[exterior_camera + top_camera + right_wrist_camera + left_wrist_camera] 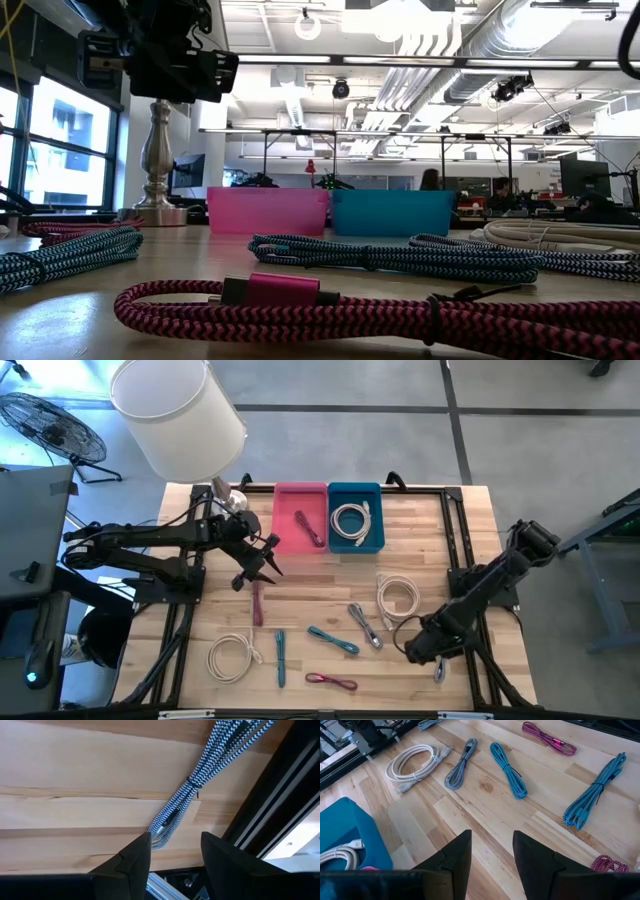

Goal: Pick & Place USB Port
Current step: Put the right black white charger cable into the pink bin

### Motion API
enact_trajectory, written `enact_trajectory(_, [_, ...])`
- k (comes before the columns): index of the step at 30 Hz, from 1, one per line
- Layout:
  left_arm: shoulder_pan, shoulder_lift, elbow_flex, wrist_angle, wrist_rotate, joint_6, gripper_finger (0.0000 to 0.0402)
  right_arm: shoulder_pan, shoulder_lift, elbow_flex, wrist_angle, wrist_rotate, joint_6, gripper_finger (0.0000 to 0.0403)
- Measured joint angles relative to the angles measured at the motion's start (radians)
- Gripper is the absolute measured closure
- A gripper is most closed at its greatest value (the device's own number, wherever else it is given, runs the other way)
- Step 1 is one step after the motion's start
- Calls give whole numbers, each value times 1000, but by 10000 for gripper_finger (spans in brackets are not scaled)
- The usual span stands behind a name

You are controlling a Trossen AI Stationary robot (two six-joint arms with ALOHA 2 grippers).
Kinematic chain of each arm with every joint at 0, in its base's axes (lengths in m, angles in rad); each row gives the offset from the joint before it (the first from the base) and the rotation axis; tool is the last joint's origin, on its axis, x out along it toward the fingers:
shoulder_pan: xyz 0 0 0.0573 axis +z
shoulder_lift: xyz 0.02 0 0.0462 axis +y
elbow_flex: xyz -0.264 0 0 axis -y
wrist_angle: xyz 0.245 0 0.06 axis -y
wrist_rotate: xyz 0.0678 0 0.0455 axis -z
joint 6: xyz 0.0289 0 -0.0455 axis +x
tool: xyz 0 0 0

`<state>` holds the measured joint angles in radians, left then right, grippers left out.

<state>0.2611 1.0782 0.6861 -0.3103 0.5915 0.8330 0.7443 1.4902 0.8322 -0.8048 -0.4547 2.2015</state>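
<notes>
Two bins: pink bin and blue bin sit side by side at the bench's far edge; one pink cable lies in the pink bin, a white cable in the blue.
Target cable: black-and-white braided cable, near the bench's right front corner, just ahead of the right gripper.
Other cables: several lie loose across the front half of the bench.
Right gripper: low over the bench, jaws apart, nothing between them.
Step advice: likely a pickup; straddle the bundle near its tie, then close squarely.
Left gripper: raised near the pink bin, jaws apart, empty.
Arm pose: right arm stretched forward and angled down; left arm reaches across from the left edge.
</notes>
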Motion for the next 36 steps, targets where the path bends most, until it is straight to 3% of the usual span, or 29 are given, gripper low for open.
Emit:
enact_trajectory(6, [0, 0, 0, 0, 0, 0, 261, 9, 0, -1, -5, 45, 8, 238])
enact_trajectory(36, [0, 0, 0, -7, 0, 0, 261, 31, 21, -77, 73, 28, 38, 238])
